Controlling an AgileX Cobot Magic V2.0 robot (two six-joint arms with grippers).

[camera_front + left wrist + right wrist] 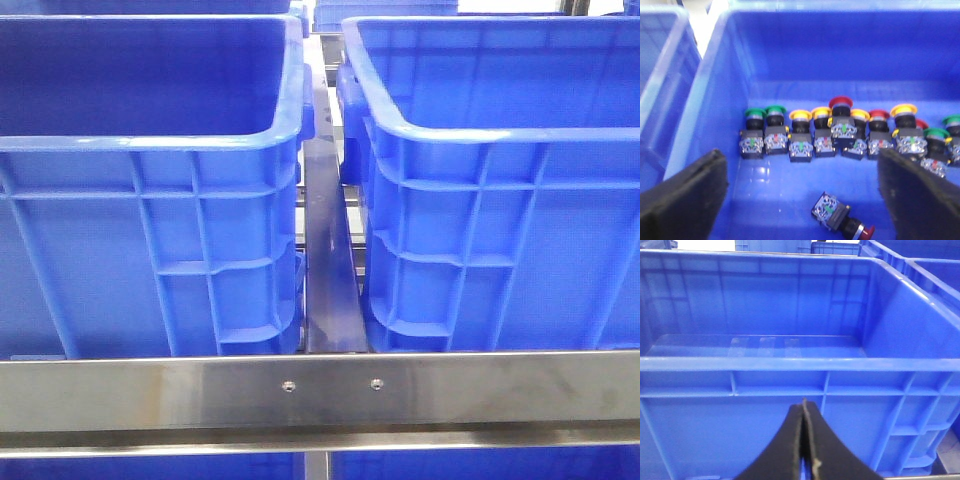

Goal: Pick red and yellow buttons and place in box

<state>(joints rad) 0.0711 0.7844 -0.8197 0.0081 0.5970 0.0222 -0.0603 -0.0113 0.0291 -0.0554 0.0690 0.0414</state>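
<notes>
Front view: two blue crates, left crate (pixel 150 250) and right crate (pixel 500 240), stand side by side behind a steel rail (pixel 320 390).

Left wrist view: left gripper (pixel 802 197) fingers (pixel 685 200) are spread wide and empty above a row of pushbuttons (pixel 840 132) on a crate floor (pixel 785 197); one red button (pixel 842 217) lies tipped over apart from the row.

Right wrist view: right gripper (pixel 804 450) fingers are pressed together, empty, before a crate wall (pixel 740 410).

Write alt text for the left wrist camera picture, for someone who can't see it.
Inside a blue crate, a row of push buttons with green, yellow and red caps stands along the floor. One red-capped button lies tipped over in front of the row. The left gripper hangs above it, its two dark fingers spread wide.
</notes>
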